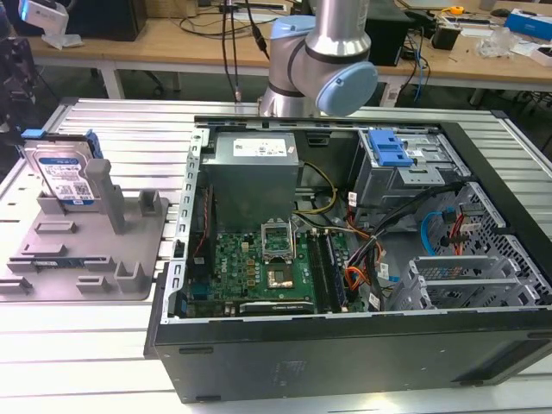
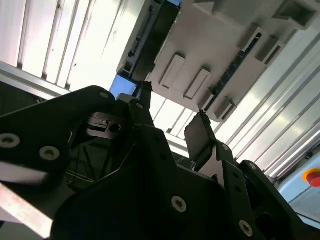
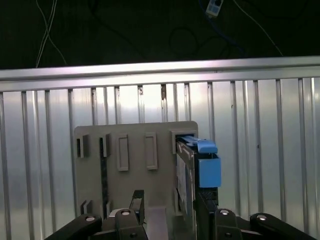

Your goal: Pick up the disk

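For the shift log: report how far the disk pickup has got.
Done: nothing visible yet; the disk stands upright in the grey holder tray. In hand: the gripper is open and empty, pointed toward the tray in the first wrist view. Left: gripping and lifting the disk.

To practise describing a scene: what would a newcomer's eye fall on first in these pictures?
The open computer case sits in the middle of the exterior view, with the robot arm behind it. At that view's left the disk stands on edge in the grey holder tray. In the first wrist view the open gripper points toward it, holding nothing.
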